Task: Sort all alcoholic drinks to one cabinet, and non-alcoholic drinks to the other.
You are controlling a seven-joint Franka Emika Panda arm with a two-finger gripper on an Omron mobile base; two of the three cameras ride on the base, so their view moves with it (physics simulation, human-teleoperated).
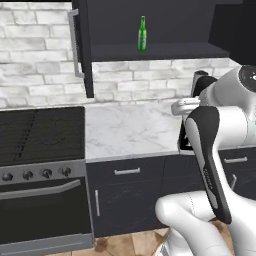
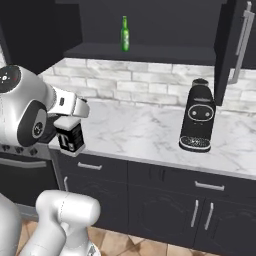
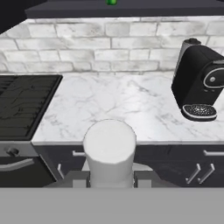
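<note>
My gripper (image 2: 69,131) is shut on the squat pale bottle (image 2: 70,136) with the black label, holding it in the air at the counter's front edge, left of the middle. In the hand view the bottle's pale round top (image 3: 109,146) rises between the two fingertips (image 3: 81,179). The slim green beer bottle (image 1: 142,34) (image 2: 124,34) stands upright on the shelf of the open dark wall cabinet (image 1: 160,51) (image 2: 150,52), above and beyond the gripper. Only its base (image 3: 111,2) shows in the hand view.
A black coffee machine (image 2: 198,117) (image 3: 199,83) stands on the marble counter (image 1: 125,130) to the right. The stove (image 1: 40,130) (image 3: 22,105) lies to the left. Open cabinet doors (image 1: 82,50) (image 2: 232,45) with silver bar handles jut out on both sides.
</note>
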